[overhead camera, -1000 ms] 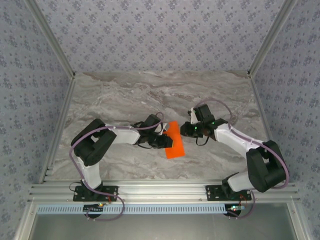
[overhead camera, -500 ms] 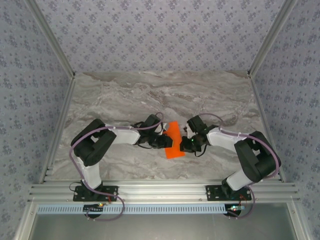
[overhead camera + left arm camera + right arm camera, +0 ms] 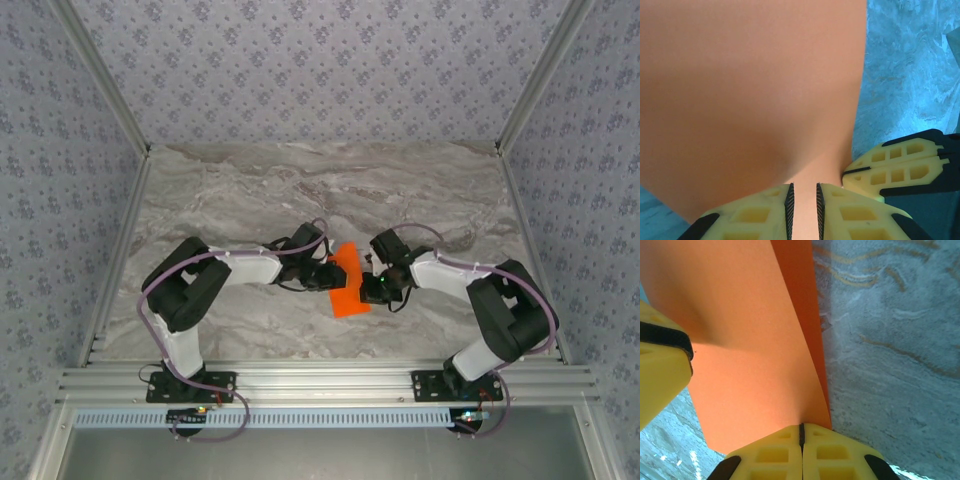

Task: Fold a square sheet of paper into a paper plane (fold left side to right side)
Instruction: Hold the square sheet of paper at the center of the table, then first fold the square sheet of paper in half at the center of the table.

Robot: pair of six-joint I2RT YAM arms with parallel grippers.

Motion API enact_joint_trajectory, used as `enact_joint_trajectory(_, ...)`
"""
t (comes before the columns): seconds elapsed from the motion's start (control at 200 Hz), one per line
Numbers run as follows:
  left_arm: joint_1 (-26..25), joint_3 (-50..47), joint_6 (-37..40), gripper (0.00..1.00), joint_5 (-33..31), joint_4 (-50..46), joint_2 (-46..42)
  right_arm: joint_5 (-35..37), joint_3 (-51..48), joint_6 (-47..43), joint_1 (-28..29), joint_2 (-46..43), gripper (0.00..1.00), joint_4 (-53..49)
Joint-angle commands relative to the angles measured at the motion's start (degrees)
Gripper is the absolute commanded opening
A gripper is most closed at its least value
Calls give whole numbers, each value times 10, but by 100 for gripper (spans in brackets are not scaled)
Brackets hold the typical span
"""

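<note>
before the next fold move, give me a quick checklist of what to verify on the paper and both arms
1. Right gripper pinching the paper: ok, jaws shut on its edge.
2. Left gripper clamped firmly: not ok, jaws stand slightly apart with paper between them.
3. Paper folded over: ok, a second layer shows along one edge in the right wrist view.
4. Clearance between the two grippers: not ok, their fingers sit very close together at the paper.
5. Folded edges lined up: cannot tell, the paper is too close to both wrist cameras.
</note>
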Motion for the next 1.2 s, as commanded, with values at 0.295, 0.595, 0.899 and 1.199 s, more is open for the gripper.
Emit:
enact_joint_trajectory(0.295,13,8,2,21,-34,-17,23,98,-11,-15,5,37,4,-75)
enact_joint_trajectory(0.595,46,2,0,21,-61,-16,29,125,0,-23,12,51,4,-98)
enact_joint_trajectory(0.899,111,9,18,21,-54,-9,38,128,-5,-25,12,50,4,-99)
enact_joint_trajectory(1.199,139,-14,53,21,-32,-23,-59,115,-2,-23,12,49,4,-88)
